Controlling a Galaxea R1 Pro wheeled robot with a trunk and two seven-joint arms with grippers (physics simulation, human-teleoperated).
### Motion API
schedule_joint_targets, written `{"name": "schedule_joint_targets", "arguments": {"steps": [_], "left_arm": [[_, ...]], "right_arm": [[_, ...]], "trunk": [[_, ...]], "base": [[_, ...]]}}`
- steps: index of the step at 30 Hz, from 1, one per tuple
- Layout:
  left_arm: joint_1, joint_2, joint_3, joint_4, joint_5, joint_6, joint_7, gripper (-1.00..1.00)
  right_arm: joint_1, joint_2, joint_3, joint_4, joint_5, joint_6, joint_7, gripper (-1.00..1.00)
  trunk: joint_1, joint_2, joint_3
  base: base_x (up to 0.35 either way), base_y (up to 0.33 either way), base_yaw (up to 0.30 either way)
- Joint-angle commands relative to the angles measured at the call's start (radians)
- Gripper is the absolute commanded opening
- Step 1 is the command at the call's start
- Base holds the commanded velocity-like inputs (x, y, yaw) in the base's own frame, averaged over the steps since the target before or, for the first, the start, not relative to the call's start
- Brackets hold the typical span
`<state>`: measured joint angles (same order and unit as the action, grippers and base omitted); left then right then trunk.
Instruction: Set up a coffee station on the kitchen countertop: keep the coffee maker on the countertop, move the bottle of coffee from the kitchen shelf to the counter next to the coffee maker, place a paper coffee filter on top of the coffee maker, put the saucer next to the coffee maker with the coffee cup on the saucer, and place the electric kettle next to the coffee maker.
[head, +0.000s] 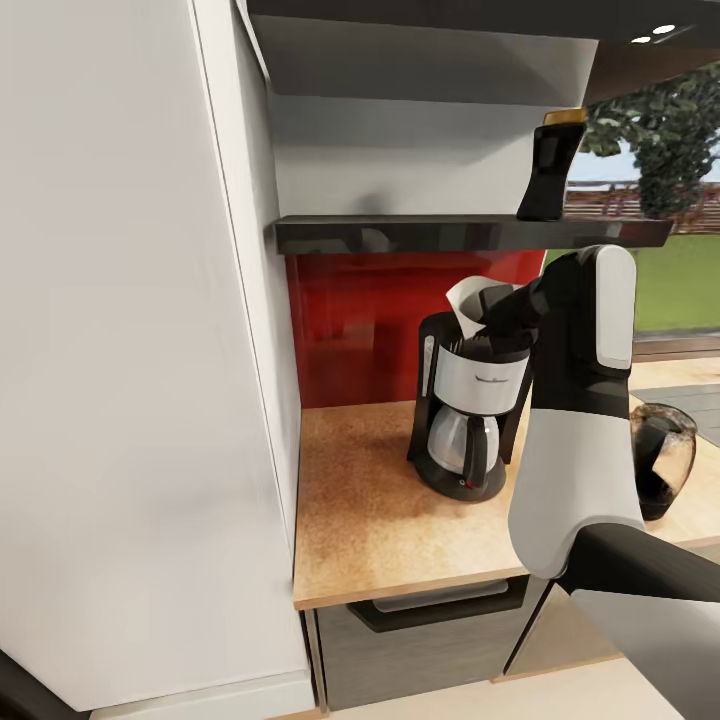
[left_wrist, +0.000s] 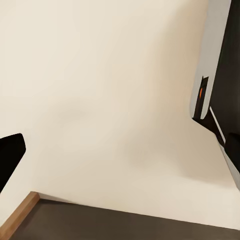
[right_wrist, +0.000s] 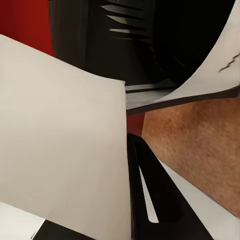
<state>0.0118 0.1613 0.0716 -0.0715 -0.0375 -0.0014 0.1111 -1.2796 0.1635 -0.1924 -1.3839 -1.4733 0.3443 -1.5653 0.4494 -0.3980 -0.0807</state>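
Holding the paper filter (head: 470, 300) pinched in the right gripper (head: 492, 308), just over the coffee maker (head: 470, 410) on the countertop (head: 380, 500). Risking a tilted release, sliding off. Left fingers: cannot tell.

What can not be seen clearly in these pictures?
- Right claw: in the head view the forearm covers it at the paper filter, so open or shut cannot be told.
- Right wrist view: the filter sheet covers most of the coffee maker.
- Kettle: head view, partly behind the right arm.
- Left wrist view: pale blank surface; the left claw cannot be made out.
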Motion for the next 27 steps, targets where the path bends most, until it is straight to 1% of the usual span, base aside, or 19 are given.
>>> {"name": "schedule_joint_targets", "arguments": {"steps": [1,4,5,7,9,12,20,27], "left_arm": [[0.0,0.0,0.007,-0.002,-0.004,0.0,0.001,1.0],[0.0,0.0,0.007,-0.002,-0.004,0.0,0.001,1.0],[0.0,0.0,0.007,-0.002,-0.004,0.0,0.001,1.0],[0.0,0.0,0.007,-0.002,-0.004,0.0,0.001,1.0],[0.0,0.0,0.007,-0.002,-0.004,0.0,0.001,1.0],[0.0,-0.001,0.007,-0.002,-0.004,0.0,0.001,1.0],[0.0,-0.001,0.007,-0.002,-0.004,0.0,0.001,1.0],[0.0,-0.001,0.007,-0.002,-0.004,0.0,0.001,1.0]], "right_arm": [[-0.001,0.001,-0.002,0.0,-0.004,0.008,-0.005,-1.0],[-0.001,-0.001,-0.003,0.001,-0.004,0.009,-0.005,-1.0],[-0.001,-0.006,-0.004,0.001,-0.004,0.009,-0.005,-1.0],[-0.001,-0.017,-0.005,0.002,-0.005,0.009,-0.005,-1.0],[-0.001,-0.037,-0.005,0.002,-0.005,0.009,-0.005,-1.0],[-0.001,-0.052,-0.005,0.001,-0.007,0.008,-0.005,-1.0],[-0.001,-0.059,-0.005,0.0,-0.01,0.007,-0.005,-1.0],[-0.001,-0.059,-0.005,-0.001,-0.011,0.006,-0.005,-1.0]], "trunk": [[0.001,-0.002,-0.002],[0.001,-0.002,-0.002],[0.001,-0.002,-0.002],[0.001,-0.002,-0.002],[0.001,-0.002,-0.002],[0.001,-0.002,-0.002],[0.001,-0.002,-0.002],[0.001,-0.002,-0.002]], "base": [[0.0,0.0,0.0],[0.0,0.0,0.0],[0.0,0.0,0.0],[0.0,0.0,0.0],[0.0,0.0,0.0],[0.0,0.0,0.0],[0.0,0.0,-0.006],[0.0,0.0,-0.149]]}}
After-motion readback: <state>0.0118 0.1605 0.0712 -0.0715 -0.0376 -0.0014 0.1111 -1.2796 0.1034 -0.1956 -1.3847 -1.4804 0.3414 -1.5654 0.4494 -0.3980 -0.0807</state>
